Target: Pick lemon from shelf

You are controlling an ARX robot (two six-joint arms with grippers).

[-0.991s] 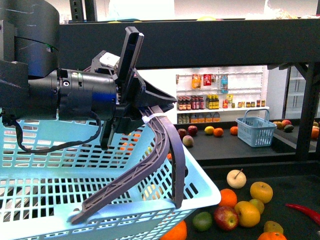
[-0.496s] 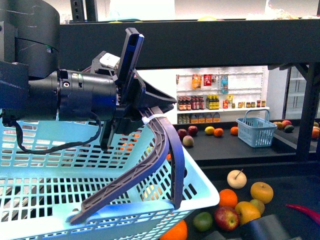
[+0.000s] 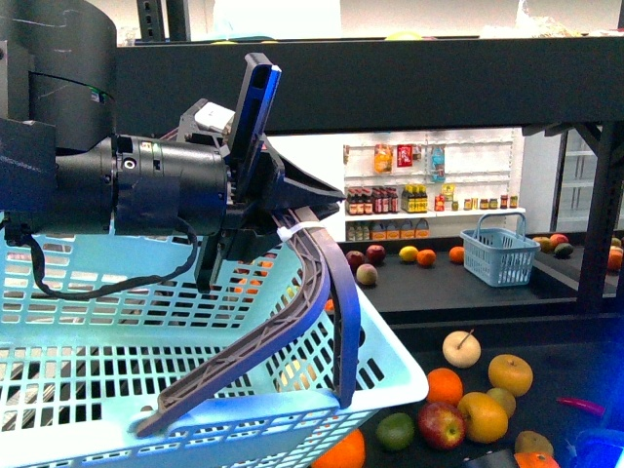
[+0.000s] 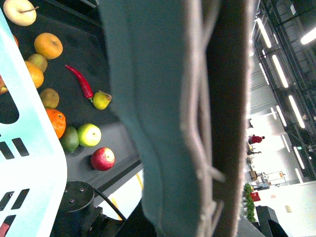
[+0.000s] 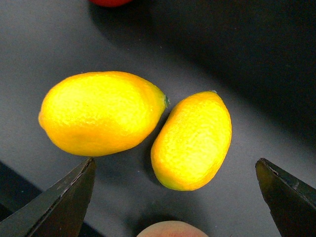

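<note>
Right wrist view shows us the lemon lying on the dark deck of the shelf. Its long axis slants away from the fingertips, with the pointed end farthest from them. A second lemon lies just beside it, its long axis nearly along the line between the two tips and its nub facing the lemon; we cannot tell whether they touch. In the front view, labels on the distant bottles are too small for us to read. The lemon sits inside the wide gap of the right gripper, whose fingers are spread and hold nothing. The second lemon lies just beyond one fingertip. The left gripper is clenched on the handle of a pale blue basket.
</note>
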